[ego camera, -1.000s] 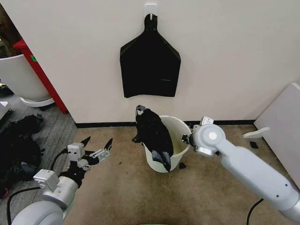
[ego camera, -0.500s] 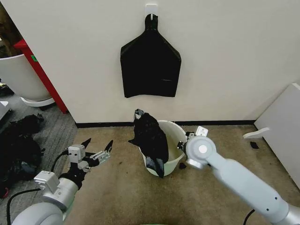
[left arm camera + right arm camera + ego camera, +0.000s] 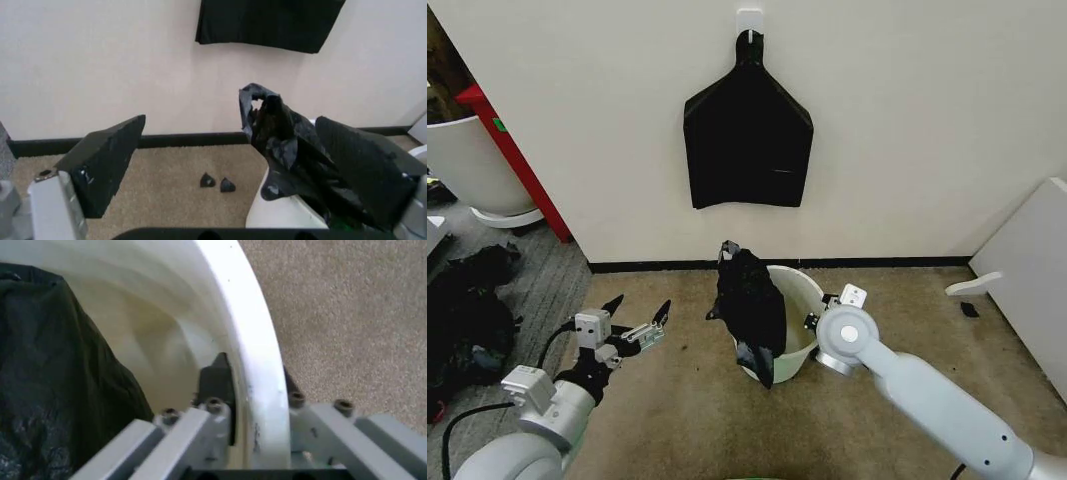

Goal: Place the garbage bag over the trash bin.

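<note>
The trash bin [image 3: 799, 305], a small white bucket, stands on the tan carpet close to the wall. The crinkly black garbage bag [image 3: 752, 300] hangs over its left rim, partly inside, with a peak sticking up. My right gripper [image 3: 815, 320] is at the bin's right rim. In the right wrist view the right gripper [image 3: 250, 385] is shut on that rim [image 3: 260, 350], one finger inside and one outside, and the bag [image 3: 53, 370] lies beside it. My left gripper [image 3: 640, 305] hovers open to the left of the bin. The left wrist view has the bag [image 3: 280, 140] and bin [image 3: 280, 215] ahead of the left gripper [image 3: 230, 125].
A flat black bag bunch [image 3: 747, 140] hangs from a wall hook above the bin. A large white tub [image 3: 467, 165], a red post [image 3: 512, 150] and a dark heap [image 3: 462, 310] lie at the left. A white board [image 3: 1027, 270] leans at the right. Black scraps [image 3: 217, 182] dot the carpet.
My right arm has swung left and nearer, dragging the bin by its rim a little leftward and toward me. The bag shifted with it. The left gripper stayed put.
</note>
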Controlling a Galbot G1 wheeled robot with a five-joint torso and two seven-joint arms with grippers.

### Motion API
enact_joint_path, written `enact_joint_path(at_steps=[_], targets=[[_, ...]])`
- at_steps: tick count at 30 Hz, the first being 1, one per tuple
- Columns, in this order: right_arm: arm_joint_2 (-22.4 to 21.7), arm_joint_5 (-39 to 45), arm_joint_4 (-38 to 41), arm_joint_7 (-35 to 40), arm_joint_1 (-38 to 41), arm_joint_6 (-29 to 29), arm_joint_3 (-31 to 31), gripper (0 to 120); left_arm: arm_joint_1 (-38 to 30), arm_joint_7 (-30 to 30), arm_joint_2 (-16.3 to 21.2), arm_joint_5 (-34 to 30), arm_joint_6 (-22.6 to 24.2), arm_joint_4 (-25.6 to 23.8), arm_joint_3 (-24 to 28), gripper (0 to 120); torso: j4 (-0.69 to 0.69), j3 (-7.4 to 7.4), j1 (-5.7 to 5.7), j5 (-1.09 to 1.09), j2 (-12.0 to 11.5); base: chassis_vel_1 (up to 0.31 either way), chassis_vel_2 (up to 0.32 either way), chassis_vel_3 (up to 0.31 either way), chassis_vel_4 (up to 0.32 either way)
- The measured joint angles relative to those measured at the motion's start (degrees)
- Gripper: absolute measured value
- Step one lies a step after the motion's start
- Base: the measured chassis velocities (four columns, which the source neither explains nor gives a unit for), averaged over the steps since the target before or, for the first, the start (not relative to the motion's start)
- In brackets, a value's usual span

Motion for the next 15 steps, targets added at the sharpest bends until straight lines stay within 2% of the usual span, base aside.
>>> enact_joint_path(at_steps=[4, 7, 11, 15], targets=[[-0.1, 0.1, 0.4, 0.1, 0.1, 0.0, 0.0, 28, 0.0, 0.1, 0.1, 0.0, -0.1, 0.0, -0.1, 100, 0.01, 0.01, 0.0, 0.02, 0.0, 0.0, 0.0, 0.0, 0.0], [-0.4, 0.1, 1.0, 0.1, 0.3, 0.0, 0.1, 34, 0.0, 0.2, 0.1, 0.0, -0.1, 0.0, -0.1, 100, 0.01, 0.01, 0.0, 0.01, 0.0, 0.0, 0.0, 0.0, 0.0], [-1.6, 0.7, 2.6, 0.5, 0.7, 0.2, 0.2, 54, -0.1, 0.3, 0.2, 0.0, -0.1, 0.0, -0.1, 100, 0.01, 0.01, 0.0, 0.01, 0.0, 0.0, 0.0, 0.0, 0.0], [-2.8, 0.8, 4.0, 0.9, 0.8, 0.2, 0.2, 66, -0.1, 0.3, 0.2, 0.0, -0.1, 0.1, -0.1, 100, 0.01, 0.01, 0.0, 0.01, 0.0, 0.0, 0.0, 0.0, 0.0]])
